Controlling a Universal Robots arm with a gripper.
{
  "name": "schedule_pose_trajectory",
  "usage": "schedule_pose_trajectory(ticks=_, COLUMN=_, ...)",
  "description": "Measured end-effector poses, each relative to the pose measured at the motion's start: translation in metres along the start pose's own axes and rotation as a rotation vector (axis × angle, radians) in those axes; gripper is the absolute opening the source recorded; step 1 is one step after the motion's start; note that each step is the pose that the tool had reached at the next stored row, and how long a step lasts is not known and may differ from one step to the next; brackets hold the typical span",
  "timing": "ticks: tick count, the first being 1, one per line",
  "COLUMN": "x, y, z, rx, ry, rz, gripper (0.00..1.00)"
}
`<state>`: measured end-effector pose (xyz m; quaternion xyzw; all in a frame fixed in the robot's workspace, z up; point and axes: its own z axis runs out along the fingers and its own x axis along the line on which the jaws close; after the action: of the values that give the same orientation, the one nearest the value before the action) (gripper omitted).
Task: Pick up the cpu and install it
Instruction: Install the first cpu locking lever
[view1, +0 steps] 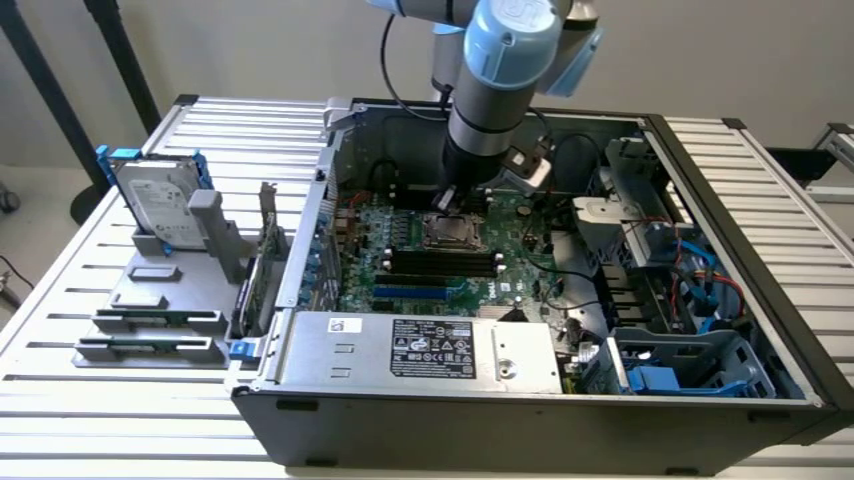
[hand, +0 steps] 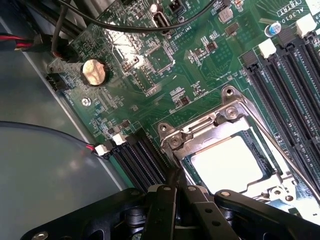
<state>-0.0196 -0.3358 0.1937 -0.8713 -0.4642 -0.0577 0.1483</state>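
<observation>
Arm: the grey-and-blue robot arm (view1: 497, 90) reaches down from above into the open computer case (view1: 534, 400), over the green motherboard (view1: 441, 270).
Tool: the tool (hand: 176, 190) is closed, its black fingers (hand: 165, 200) pressed together with nothing between them; the tips hover at the edge of the socket frame (hand: 200, 130), beside the black memory slots (hand: 142, 157).
Cpu: the cpu (hand: 227, 161) lies flat inside the metal socket frame on the motherboard, its bright silver top facing up; in the exterior view it sits in the socket (view1: 451, 232) just below the arm's end.
Board details: a round coin battery (hand: 94, 71) sits on the board well apart from the socket.
Worktop: the slatted worktop (view1: 80, 400) carries the case; on the exterior view's left, a grey fixture (view1: 160, 300) holds a hard drive (view1: 158, 205) upright in a blue bracket.
</observation>
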Motion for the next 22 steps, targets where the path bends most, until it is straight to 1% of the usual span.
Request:
schedule_pose_trajectory(ticks=7, x=0.001, y=0.0045, z=-0.0005, rx=0.0024, ry=-0.0016, rz=-0.009, gripper=0.11)
schedule_pose_trajectory(ticks=12, x=0.002, y=0.0054, z=-0.0010, rx=0.0038, ry=-0.0015, rz=-0.013, gripper=0.11)
schedule_pose_trajectory(ticks=14, x=0.002, y=0.0051, z=-0.0028, rx=0.0042, ry=-0.0015, rz=-0.013, gripper=0.11)
schedule_pose_trajectory(ticks=18, x=0.003, y=0.0028, z=-0.0094, rx=0.0063, ry=0.0018, rz=-0.013, gripper=0.11)
schedule_pose_trajectory(ticks=20, x=0.003, y=0.0005, z=-0.0128, rx=0.0081, ry=0.0044, rz=-0.013, gripper=0.11)
schedule_pose_trajectory(ticks=22, x=0.001, y=-0.0023, z=-0.0157, rx=0.0110, ry=0.0087, rz=-0.014, gripper=0.11)
